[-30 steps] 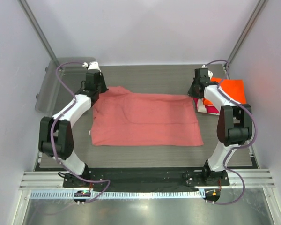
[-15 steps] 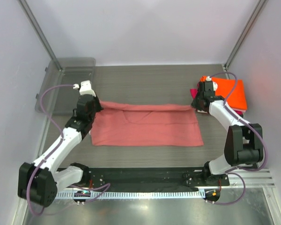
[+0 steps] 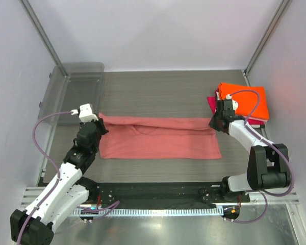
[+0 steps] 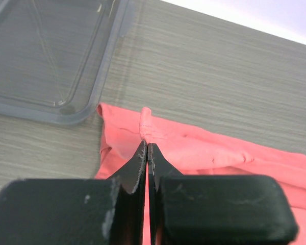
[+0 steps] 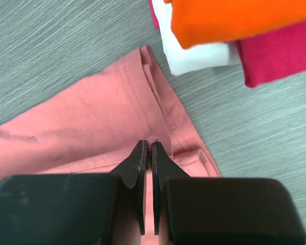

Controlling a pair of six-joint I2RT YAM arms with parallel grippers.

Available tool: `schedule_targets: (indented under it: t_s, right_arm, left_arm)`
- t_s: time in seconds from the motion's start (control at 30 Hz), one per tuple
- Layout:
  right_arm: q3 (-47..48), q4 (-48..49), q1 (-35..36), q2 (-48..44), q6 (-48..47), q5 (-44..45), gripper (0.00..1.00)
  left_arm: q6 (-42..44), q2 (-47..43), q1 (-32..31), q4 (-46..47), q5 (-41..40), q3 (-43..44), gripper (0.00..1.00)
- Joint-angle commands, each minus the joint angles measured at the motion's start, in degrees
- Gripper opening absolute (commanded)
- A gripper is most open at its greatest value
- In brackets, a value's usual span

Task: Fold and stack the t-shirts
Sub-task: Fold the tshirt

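**Fold in progress: salmon-pink shirt held at both far corners**

Landmark: clear grey tray point(image 3: 66, 97), far-left corner of the worktop point(image 3: 158, 89).

Left fingers point(image 4: 143, 153): just off the tray's near right corner. They are closed, with a small nub of salmon cloth standing up at the tips, so they grip the shirt's edge at that end.

Salmon-pink t-shirt point(image 3: 158, 138): runs rightward from the tray's near right corner as a long, low band on the worktop. The layers look doubled along the edge on the tray's side. The side further from the tray lies flat and single.

Right fingers point(image 5: 142, 153): at the shirt's end away from the tray. They are pressed together on the stitched hem corner, with pink cloth pinched between them.

Finished stack: across the worktop from the tray, just beyond the right fingers. The orange t-shirt point(image 3: 247, 99) is on top, with the white t-shirt point(image 5: 199, 56) and the magenta-red t-shirt point(image 5: 280, 64) showing beneath it.

Step, my reading: first lengthwise fold of the fourth shirt. The far edge is held at both corners and sits partway over the body.

Next move calls for:
- Keep both corners about here, short of the shirt's near hem.
- Keep the span between them taut so the middle does not sag or bunch.
- Leave the edge partway over the body, both ends level.
- Now part the fingers.

Watch the right corner. It sits close to the stack and could drag it.
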Motion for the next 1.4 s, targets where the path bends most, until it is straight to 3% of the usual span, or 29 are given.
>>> schedule_targets:
  t_s: [0.0, 0.13, 0.2, 0.27, 0.3, 0.33, 0.4, 0.5, 0.53, 0.67, 0.87, 0.93, 1.13, 1.37]
  right_arm:
    - [-1.06, 2.57, -0.08, -4.08, 0.89, 2.49, 0.01]
    - [-2.82, 3.10, -0.16, -5.93, 1.33, 3.28, 0.02]
    - [-3.78, 3.19, -0.16, -7.16, 1.86, 3.55, 0.15]
    - [-5.88, 4.15, -0.16, -9.00, 2.56, 3.99, 0.49]
    - [-6.85, 4.94, -0.16, -11.79, 3.35, 4.16, 0.53]
    - [-8.69, 6.86, -0.16, -13.13, 3.53, 3.90, 0.56]
    - [-9.76, 9.33, 0.19, -15.85, 3.01, 1.37, 0.57]
    - [-7.66, 11.18, 2.46, -15.17, 2.22, -4.26, 0.56]
    - [-6.43, 12.14, 3.34, -13.60, 2.04, -10.10, 0.55]
    - [-1.52, 16.98, 11.60, -5.69, 1.69, -21.30, 0.55]
    - [9.21, 28.57, 23.82, 13.79, 5.28, -36.67, 0.54]
    - [13.24, 32.43, 27.50, 17.86, 5.90, -37.84, 0.54]
    - [26.15, 36.75, 31.83, 33.34, 7.39, -43.29, 0.55]
    - [35.94, 35.35, 33.23, 43.72, 7.93, -46.19, 0.55]
  left_arm:
    - [-2.16, -1.70, -0.55, -3.32, -2.74, -0.69, 0.00]
    - [-6.03, -4.94, -0.55, -9.13, -3.18, -1.48, 0.00]
    - [-7.17, -6.00, -0.55, -11.94, -1.70, -2.44, 0.03]
    - [-9.01, -7.67, -0.54, -13.96, 0.24, -3.06, 0.18]
    - [-9.55, -8.46, -0.55, -14.32, 1.90, -3.59, 0.38]
    - [-10.08, -9.25, -0.55, -14.67, 2.53, -4.72, 0.46]
    - [-11.31, -12.76, -0.55, -14.94, 3.67, -6.13, 0.56]
    - [-13.24, -15.94, -0.55, -14.50, 4.56, -7.63, 0.61]
    - [-13.51, -15.50, -0.55, -14.41, 4.90, -6.94, 0.63]
    - [-14.04, -6.56, -0.55, -15.81, 5.43, -1.33, 0.70]
    - [-12.89, 16.55, 0.42, -20.47, 4.99, 11.95, 0.76]
    - [-13.50, 23.75, 2.34, -20.48, 6.83, 16.00, 0.76]
    - [-17.11, 35.81, 10.78, -14.86, 19.48, 19.78, 0.75]
    - [-17.73, 47.16, 11.94, -16.17, 24.24, 26.02, 0.73]
